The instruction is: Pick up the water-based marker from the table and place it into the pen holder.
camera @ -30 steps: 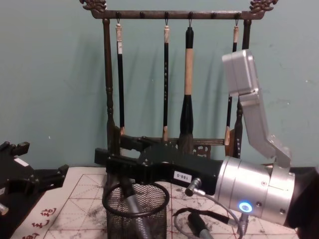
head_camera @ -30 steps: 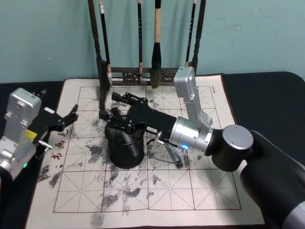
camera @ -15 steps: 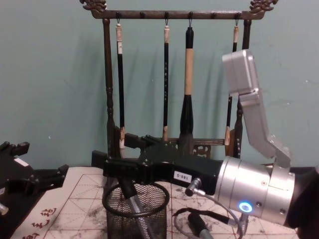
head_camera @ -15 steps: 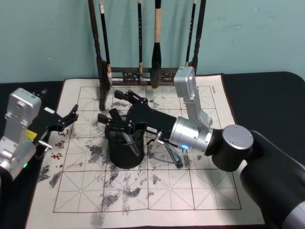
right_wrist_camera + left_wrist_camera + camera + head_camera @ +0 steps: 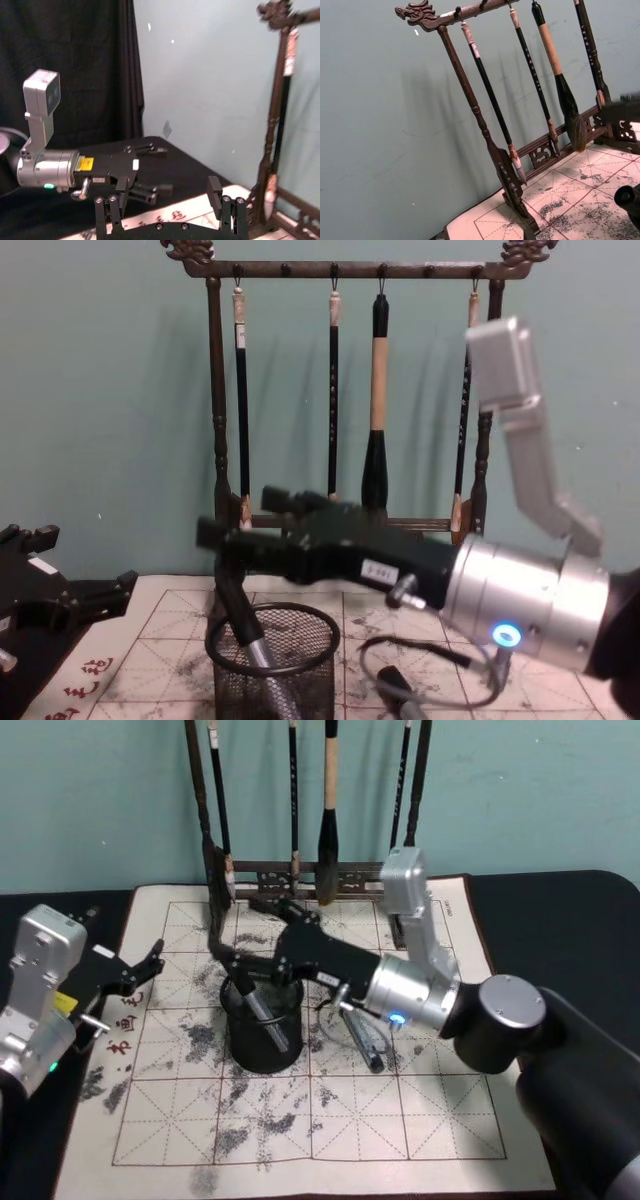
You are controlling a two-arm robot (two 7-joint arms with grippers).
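Note:
The pen holder [image 5: 262, 1038] [image 5: 276, 665], a round black mesh cup, stands on the ink-stained mat. The marker [image 5: 264, 1017] [image 5: 262, 658], grey-bodied with a black cap, leans inside it with its top sticking over the rim. Just above and behind the cup hangs my right gripper [image 5: 245, 932] [image 5: 240, 517] [image 5: 165, 210], open and holding nothing. At the mat's left edge rests my left gripper [image 5: 142, 968] [image 5: 70, 575] [image 5: 148, 170], also open and apart from the cup.
The tall dark wooden brush rack [image 5: 300, 875] [image 5: 350, 270] [image 5: 485, 135] with several hanging brushes stands at the back of the mat [image 5: 400, 1120]. A grey cable [image 5: 362, 1040] loops under my right wrist, beside the cup. Black cloth surrounds the mat.
My right gripper opened over the cup, let go of the marker, then rose a little. The marker now leans in the holder. The left arm stayed still.

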